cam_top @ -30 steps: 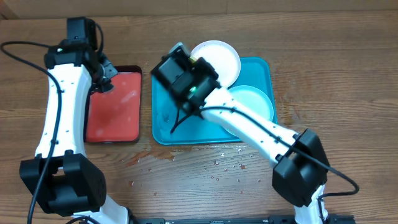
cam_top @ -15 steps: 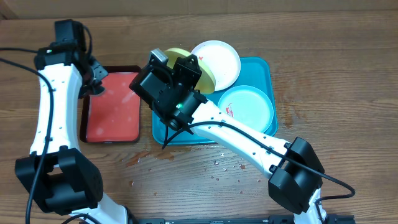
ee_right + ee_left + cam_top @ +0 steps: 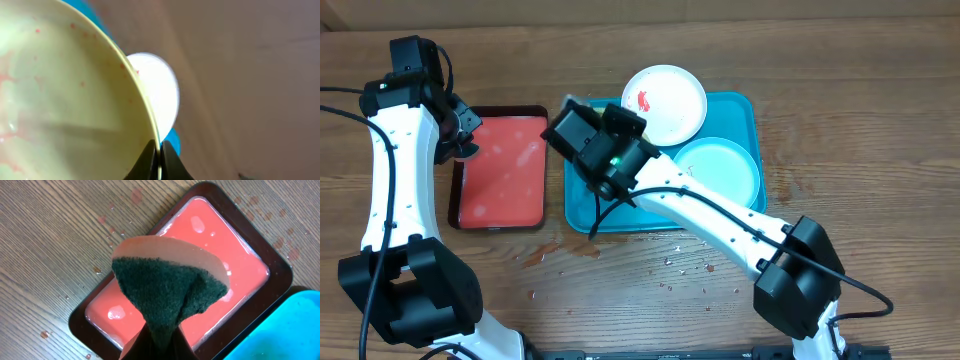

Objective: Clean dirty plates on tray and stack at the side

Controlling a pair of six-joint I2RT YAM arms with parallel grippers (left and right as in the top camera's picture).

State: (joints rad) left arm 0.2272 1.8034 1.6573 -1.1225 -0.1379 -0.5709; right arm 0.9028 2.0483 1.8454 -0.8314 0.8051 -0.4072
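The yellow-green plate (image 3: 65, 90) is off the teal tray (image 3: 590, 205), pinched at its rim by the right gripper (image 3: 159, 150), whose two fingers are clamped tight on the edge. Faint red specks show on its face. It seems to be held this way so that the dirty side is free and can be brought to the sponge rather than scrubbed among the others. From overhead the gripper hides it. The white plate (image 3: 665, 100), with a red smear, lies across the tray's far rim, and the light-blue plate (image 3: 720, 170) sits inside the tray, near its right end.

The left gripper (image 3: 465, 140) is clenched on a sponge (image 3: 165, 285), green scouring side toward the camera, above the red tray (image 3: 500, 185), which holds a shallow film of liquid, probably for wetting.

The right arm reaches diagonally across the teal tray to its far-left corner, wrist turned. The left arm stretches forward beside the red tray, wrist bent inward over it. Droplets (image 3: 690, 265) fleck the table (image 3: 880, 100)
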